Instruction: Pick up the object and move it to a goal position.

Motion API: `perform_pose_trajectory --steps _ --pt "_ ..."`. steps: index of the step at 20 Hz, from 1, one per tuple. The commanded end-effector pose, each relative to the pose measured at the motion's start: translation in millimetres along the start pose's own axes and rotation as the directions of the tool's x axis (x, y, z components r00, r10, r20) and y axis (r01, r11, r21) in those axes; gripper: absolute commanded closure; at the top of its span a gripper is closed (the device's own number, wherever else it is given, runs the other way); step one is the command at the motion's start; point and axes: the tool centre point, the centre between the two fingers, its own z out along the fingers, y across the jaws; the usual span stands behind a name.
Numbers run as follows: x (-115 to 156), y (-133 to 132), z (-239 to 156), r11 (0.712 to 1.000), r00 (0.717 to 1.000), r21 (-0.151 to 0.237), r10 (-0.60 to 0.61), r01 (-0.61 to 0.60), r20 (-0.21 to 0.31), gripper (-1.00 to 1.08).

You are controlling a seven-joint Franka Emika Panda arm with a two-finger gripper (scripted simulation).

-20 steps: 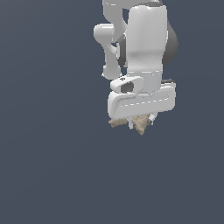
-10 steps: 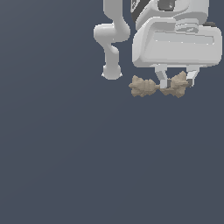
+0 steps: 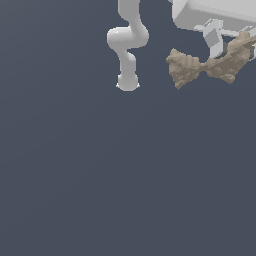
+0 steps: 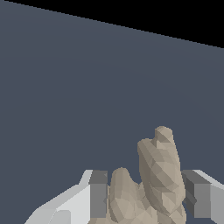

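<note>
The object [image 3: 186, 67] is a tan-brown, rough, bow-tie shaped lump with pointed lobes. It hangs in the air at the exterior view's upper right, held at its right-hand lobe. My white gripper [image 3: 233, 51] is shut on it, and the hand is partly cut off by the frame edge. One grey finger [image 3: 215, 41] shows beside the object. In the wrist view the object [image 4: 159, 175] sits between the two grey pads [image 4: 99, 194] of my gripper [image 4: 148, 197], with one lobe sticking out past them. No goal marker shows.
The arm's white base and lower links [image 3: 128, 60] stand at the top middle of the exterior view. The flat dark grey-blue floor [image 3: 100, 175] fills everything else in both views, except a black wedge at the wrist view's top right.
The gripper has carried the object up off the floor and toward the exterior view's right. It now looks much larger and closer to the camera, partly out of frame.
</note>
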Motion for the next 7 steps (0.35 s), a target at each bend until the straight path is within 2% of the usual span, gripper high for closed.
perform_pose_trajectory --steps 1,7 --pt "5.0 -2.5 -7.8 1.000 1.000 -0.007 -0.001 0.001 -0.016 1.08" --pt "9.4 -5.0 -14.9 1.000 1.000 -0.013 -0.002 0.001 -0.029 1.08"
